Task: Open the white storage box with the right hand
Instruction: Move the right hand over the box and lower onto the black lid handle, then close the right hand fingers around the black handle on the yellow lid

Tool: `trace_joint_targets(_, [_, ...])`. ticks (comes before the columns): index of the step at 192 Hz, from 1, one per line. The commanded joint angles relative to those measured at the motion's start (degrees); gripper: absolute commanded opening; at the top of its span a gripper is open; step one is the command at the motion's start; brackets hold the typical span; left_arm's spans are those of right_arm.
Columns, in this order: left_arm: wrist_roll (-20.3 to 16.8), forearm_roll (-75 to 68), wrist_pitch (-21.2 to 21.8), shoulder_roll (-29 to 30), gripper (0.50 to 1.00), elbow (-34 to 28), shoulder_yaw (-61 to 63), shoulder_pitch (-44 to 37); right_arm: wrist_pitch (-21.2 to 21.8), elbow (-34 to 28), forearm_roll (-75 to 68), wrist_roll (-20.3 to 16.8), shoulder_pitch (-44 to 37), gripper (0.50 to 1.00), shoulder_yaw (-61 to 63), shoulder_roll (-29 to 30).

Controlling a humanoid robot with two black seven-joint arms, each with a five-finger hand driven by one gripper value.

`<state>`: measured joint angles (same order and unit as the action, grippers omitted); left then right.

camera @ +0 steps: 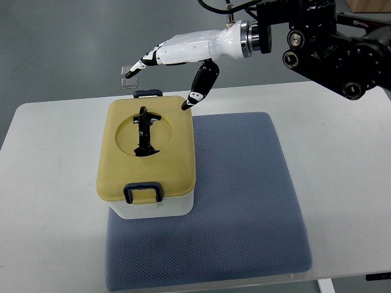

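Reaching in from the right edge of the top view, the right hand (168,67) hovers above the far side of the storage box (146,159). Its shell is glossy white plastic with black fingertips; the fingers (135,68) stretch out to the left, loosely spread, while the thumb (201,85) hangs down, its tip just beside the box's far right corner. Whether that tip touches the lid cannot be told. The hand grips nothing. Behind it, a metal wrist ring joins a bulky black arm (333,52) that is cut off by the top and right edges.

The storage box is a rounded rectangular tub with a white body and a matte mustard-yellow lid (168,165), which sits closed, so the contents are hidden. A shallow round recess in the lid holds an upright black handle (145,131). A dark blue latch (143,193) lies on the near edge, and a second one (148,93) shows at the far edge.

The box stands on the left part of a grey-blue pad (244,195) with a fine woven, dimpled texture and rounded corners. The pad lies on a smooth white counter (342,183). A small clear object (129,78) lies on the floor beyond the counter, partly covered by the fingertips and hard to make out.
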<state>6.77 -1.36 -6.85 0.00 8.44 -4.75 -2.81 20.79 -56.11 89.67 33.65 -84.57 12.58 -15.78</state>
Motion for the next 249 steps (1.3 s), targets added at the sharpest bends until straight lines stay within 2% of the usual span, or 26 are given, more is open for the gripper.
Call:
trace_joint_targets(1, [0.00, 0.04, 0.00, 0.00, 1.000, 0.00, 0.00, 0.00, -0.23, -0.05, 2.26, 0.02, -3.94, 0.905, -3.79, 3.04])
trace_joint_targets(28, [0.00, 0.04, 0.00, 0.00, 1.000, 0.00, 0.00, 0.00, -0.58, 0.22, 5.08, -0.07, -6.75, 0.905, -7.40, 5.68])
trace_joint_targets(48, [0.00, -0.04, 0.00, 0.00, 1.000, 0.00, 0.00, 0.00, -2.42, 0.66, 6.74, -0.34, -7.98, 0.905, -10.12, 8.05])
trace_joint_targets(120, [0.00, -0.04, 0.00, 0.00, 1.000, 0.00, 0.00, 0.00, -6.20, 2.06, 7.10, -0.69, -7.02, 0.901, -11.79, 10.33])
trace_joint_targets(142, [0.00, 0.04, 0.00, 0.00, 1.000, 0.00, 0.00, 0.00, -7.08, 2.94, 7.10, -0.69, -6.22, 0.870, -11.79, 10.86])
trace_joint_targets(165, [0.00, -0.04, 0.00, 0.00, 1.000, 0.00, 0.00, 0.00, -7.43, 3.29, 7.10, -0.78, -5.70, 0.864, -11.79, 10.86])
trace_joint_targets(201, [0.00, -0.04, 0.00, 0.00, 1.000, 0.00, 0.00, 0.00, -7.43, 3.73, 7.10, -0.78, -5.26, 0.817, -11.79, 10.86])
trace_joint_targets(215, [0.00, -0.04, 0.00, 0.00, 1.000, 0.00, 0.00, 0.00, -7.43, 3.73, 7.10, -0.78, -5.08, 0.778, -11.79, 10.95])
trace_joint_targets(225, [0.00, 0.04, 0.00, 0.00, 1.000, 0.00, 0.00, 0.00, -7.43, 3.73, 7.10, -0.78, -4.99, 0.725, -11.79, 10.95])
trace_joint_targets(249, [0.00, 0.04, 0.00, 0.00, 1.000, 0.00, 0.00, 0.00, -7.96, 3.73, 7.10, -0.69, -4.82, 0.658, -11.79, 10.77])
